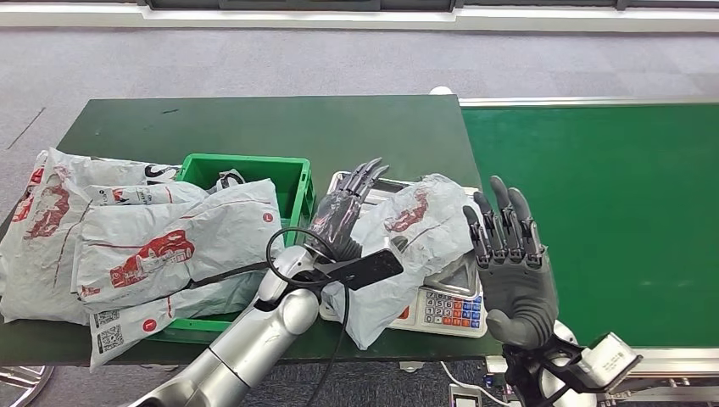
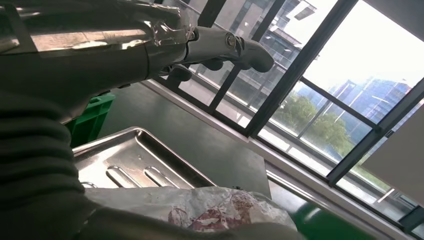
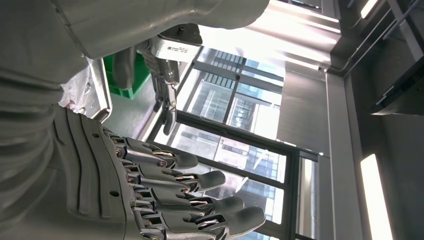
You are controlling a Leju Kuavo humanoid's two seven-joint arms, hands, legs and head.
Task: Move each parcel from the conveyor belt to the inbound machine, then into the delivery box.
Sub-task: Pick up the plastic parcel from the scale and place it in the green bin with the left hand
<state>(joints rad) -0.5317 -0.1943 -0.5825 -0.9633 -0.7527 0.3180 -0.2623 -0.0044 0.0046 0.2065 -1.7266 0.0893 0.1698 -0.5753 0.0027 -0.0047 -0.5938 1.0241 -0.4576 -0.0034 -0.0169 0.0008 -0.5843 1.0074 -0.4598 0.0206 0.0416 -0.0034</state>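
Parcel (image 1: 415,233) lying on scale pan (image 1: 339,180) for weighing, green crate (image 1: 292,170) waiting alongside. Left hand (image 1: 343,212) hovering beside parcel, right hand (image 1: 509,254) standing clear; both holding nothing, fingers straight, slightly apart.

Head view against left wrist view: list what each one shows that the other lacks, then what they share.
Head view alone: the scale's keypad, the right hand open beside the parcel, and bags heaped over the green crate. Left wrist view alone: tall windows with buildings and trees outside. Both: the green belt, the left hand, fingers straight, over the steel tray, and the grey parcel with red print lying on it.
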